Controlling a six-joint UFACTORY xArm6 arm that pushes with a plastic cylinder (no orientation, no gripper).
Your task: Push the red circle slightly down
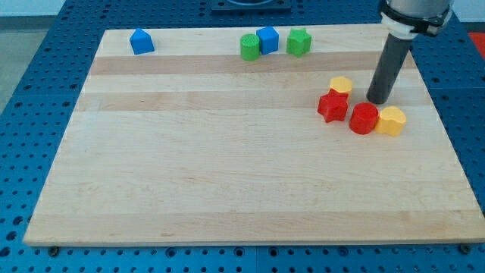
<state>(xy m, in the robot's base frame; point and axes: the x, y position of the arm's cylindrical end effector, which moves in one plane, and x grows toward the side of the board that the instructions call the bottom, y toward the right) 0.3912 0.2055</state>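
Red circle [364, 118] between red star [333, 106] and yellow block [392, 120], my tip [377, 101] just above.

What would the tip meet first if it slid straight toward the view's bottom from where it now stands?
Most likely the red circle, just below my tip. The yellow block beside it might be clipped too; depth is unclear.

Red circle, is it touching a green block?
No. The red circle sits beside a yellow block at the view's right, while both green blocks are far off at the view's top.
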